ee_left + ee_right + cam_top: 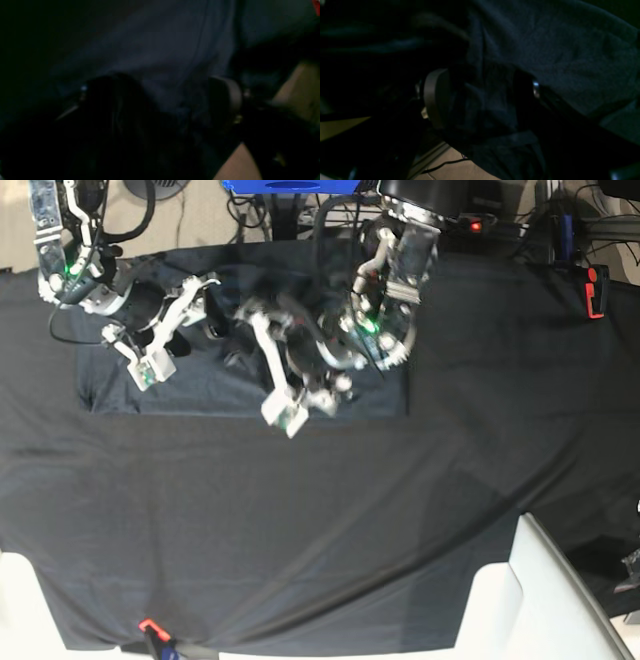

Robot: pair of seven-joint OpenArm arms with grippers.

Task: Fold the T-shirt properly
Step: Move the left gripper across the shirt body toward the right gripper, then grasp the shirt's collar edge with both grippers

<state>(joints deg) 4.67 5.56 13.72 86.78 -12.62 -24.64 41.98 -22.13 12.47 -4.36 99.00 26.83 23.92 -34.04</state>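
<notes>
- The T-shirt (pixel 215 385) lies as a flat, roughly rectangular charcoal patch at the far end of the table (pixel 330 520), on the blacker cloth (pixel 480 380) that covers the table; both arms crowd over it.
- It looks soft and light – thin knit that bunches and drapes, so it should slip and sag rather than hold a crease.
- The right gripper (pixel 482 100) is empty, its fingers standing apart above the T-shirt.
- The left gripper (pixel 160 100) sits over the T-shirt with its fingers (pixel 225 97) standing apart; fabric lies between them, though whether it is gripped I cannot tell.
- My guess – best taken at a hem or doubled edge of the T-shirt, both corners together, since a single layer would stretch and trail.
</notes>
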